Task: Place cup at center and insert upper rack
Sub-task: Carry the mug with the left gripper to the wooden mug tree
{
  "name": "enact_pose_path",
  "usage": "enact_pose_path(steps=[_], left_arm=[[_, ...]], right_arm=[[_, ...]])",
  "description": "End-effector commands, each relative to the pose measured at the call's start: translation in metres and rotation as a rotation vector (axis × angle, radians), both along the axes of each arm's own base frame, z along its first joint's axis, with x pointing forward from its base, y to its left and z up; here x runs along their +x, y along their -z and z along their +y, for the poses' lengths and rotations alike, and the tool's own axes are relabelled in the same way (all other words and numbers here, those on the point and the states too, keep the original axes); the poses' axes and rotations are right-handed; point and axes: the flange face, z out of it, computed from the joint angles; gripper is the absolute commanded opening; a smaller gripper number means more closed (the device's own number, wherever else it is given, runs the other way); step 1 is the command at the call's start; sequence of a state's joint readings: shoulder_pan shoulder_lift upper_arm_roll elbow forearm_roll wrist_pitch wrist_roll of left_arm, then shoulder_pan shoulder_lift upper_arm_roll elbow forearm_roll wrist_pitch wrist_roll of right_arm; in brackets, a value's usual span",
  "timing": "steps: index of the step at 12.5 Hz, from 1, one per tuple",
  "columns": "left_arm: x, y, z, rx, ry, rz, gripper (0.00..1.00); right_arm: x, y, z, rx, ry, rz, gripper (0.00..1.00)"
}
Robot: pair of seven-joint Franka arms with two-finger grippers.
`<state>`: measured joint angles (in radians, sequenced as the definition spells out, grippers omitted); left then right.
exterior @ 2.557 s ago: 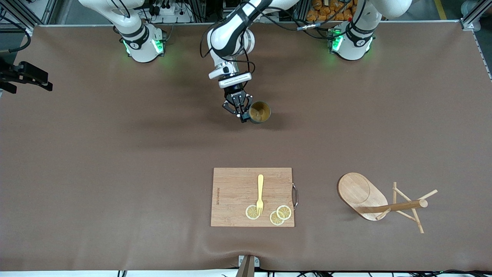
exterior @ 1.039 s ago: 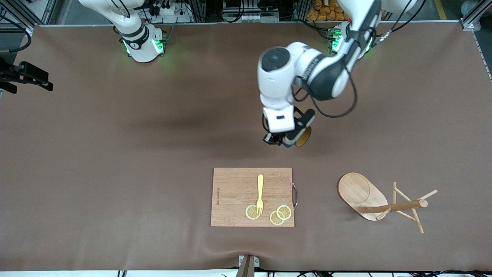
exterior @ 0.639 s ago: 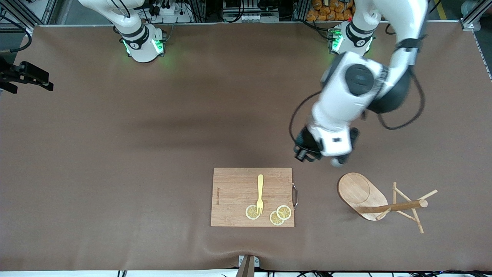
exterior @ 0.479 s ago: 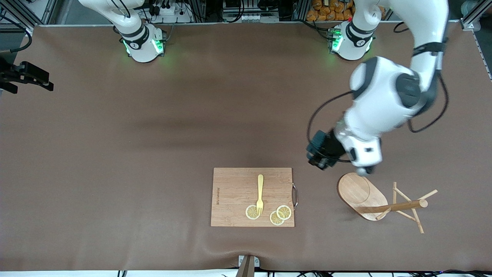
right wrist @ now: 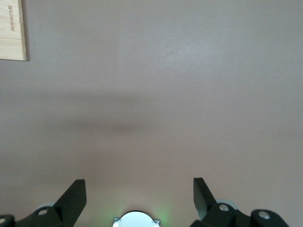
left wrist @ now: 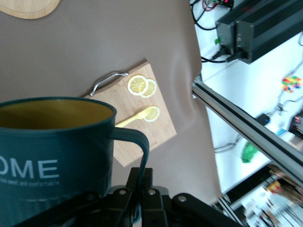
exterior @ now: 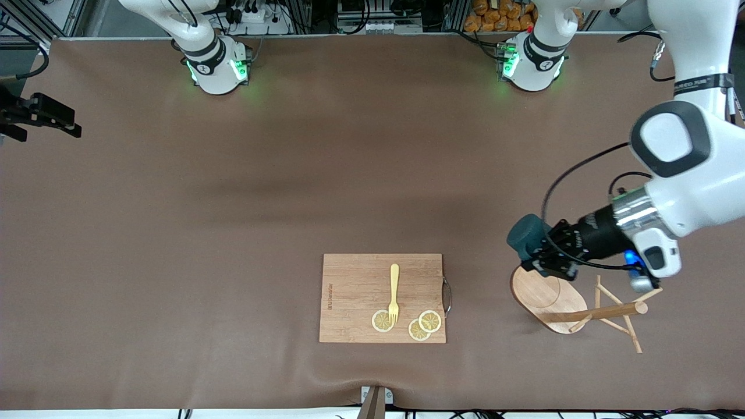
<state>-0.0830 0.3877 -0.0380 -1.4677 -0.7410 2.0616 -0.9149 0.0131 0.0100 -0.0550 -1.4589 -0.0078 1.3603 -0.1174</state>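
Left pincer [exterior: 538,256] grips the dark teal ribbed cup [exterior: 525,234] by its handle over the toppled light wooden mug tree [exterior: 573,304], near the worktop's front edge. Right pincer [right wrist: 139,196] waits, released.

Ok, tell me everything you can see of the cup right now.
The cup is a dark teal mug with a loop handle, a yellowish-tan inside and pale lettering on its wall. The left gripper, shut on its handle, holds it tipped sideways in the air over the edge of the upper rack, which lies on its side. Nothing else touches it.
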Motion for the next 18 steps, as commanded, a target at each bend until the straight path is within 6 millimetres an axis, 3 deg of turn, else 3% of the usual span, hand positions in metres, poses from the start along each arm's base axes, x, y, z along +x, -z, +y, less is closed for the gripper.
enact_pose_path(steps=[1,5,9,15,18], left_arm=[[0.001,0.009,0.028,-0.073,0.044,-0.008,0.00],[0.006,0.025,0.083,-0.221,0.013,-0.011,0.00],[0.005,0.042,0.116,-0.319,0.008,-0.049,0.00],[0.009,0.056,0.130,-0.388,-0.014,-0.087,0.00],[0.012,0.073,0.141,-0.409,-0.016,-0.116,0.00]], right_arm=[[-0.006,-0.004,0.002,0.008,-0.008,-0.005,1.00],[-0.006,-0.005,0.001,0.008,-0.006,-0.006,1.00],[-0.006,-0.004,0.002,0.008,-0.008,-0.005,1.00],[-0.006,-0.004,0.004,0.008,-0.013,-0.003,1.00],[-0.006,-0.004,0.003,0.008,-0.011,-0.005,1.00]])
